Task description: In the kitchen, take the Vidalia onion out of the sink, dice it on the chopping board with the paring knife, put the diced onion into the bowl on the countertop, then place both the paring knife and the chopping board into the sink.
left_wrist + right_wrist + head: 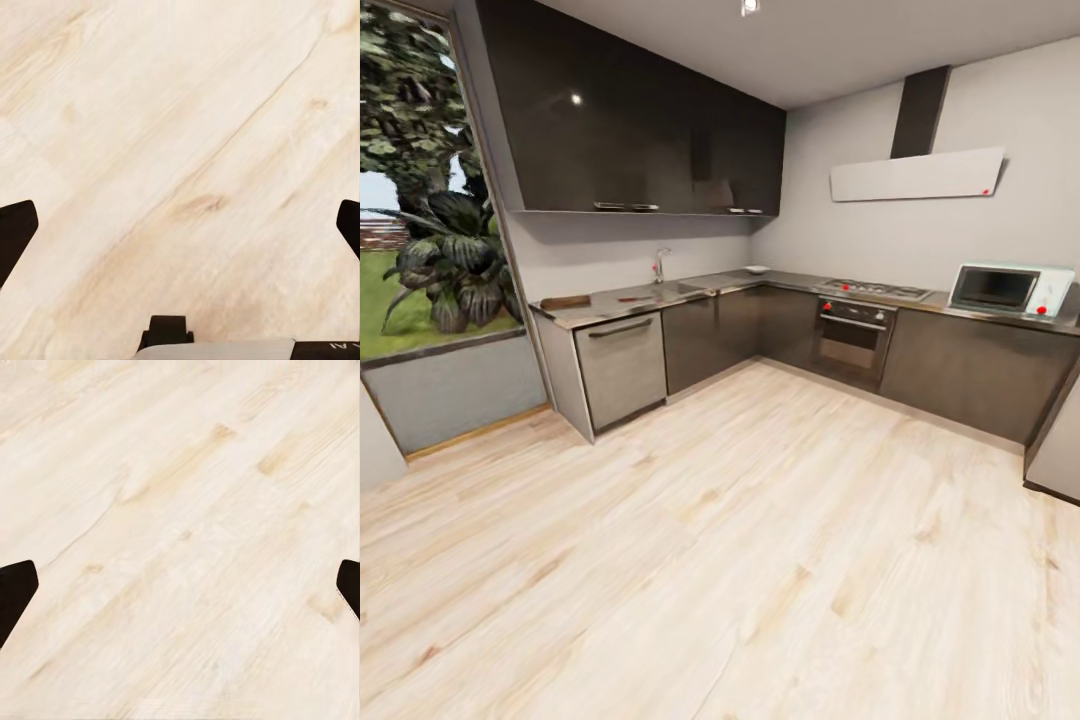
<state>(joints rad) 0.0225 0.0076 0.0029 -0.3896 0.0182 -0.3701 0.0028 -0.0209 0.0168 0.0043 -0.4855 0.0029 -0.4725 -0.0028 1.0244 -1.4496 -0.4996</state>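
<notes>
Showing wide-spread, empty fingers, the left gripper (180, 225) and right gripper (180, 585) are hanging over pale wood floor (740, 560). Far off, the chopping board (565, 301) and paring knife (635, 298) are lying on the tabletop (600, 308) beside the sink (678, 288), the bowl (756, 269) sitting beyond.

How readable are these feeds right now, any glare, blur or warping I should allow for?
Head view: wide-angle warping bends the walls; a ceiling light glints off the glossy upper cabinets; the far countertop is soft, so the chopping board and paring knife are small smudges. Left wrist view: left hand open over evenly lit, slightly blurred floor. Right wrist view: right hand likewise.
</notes>
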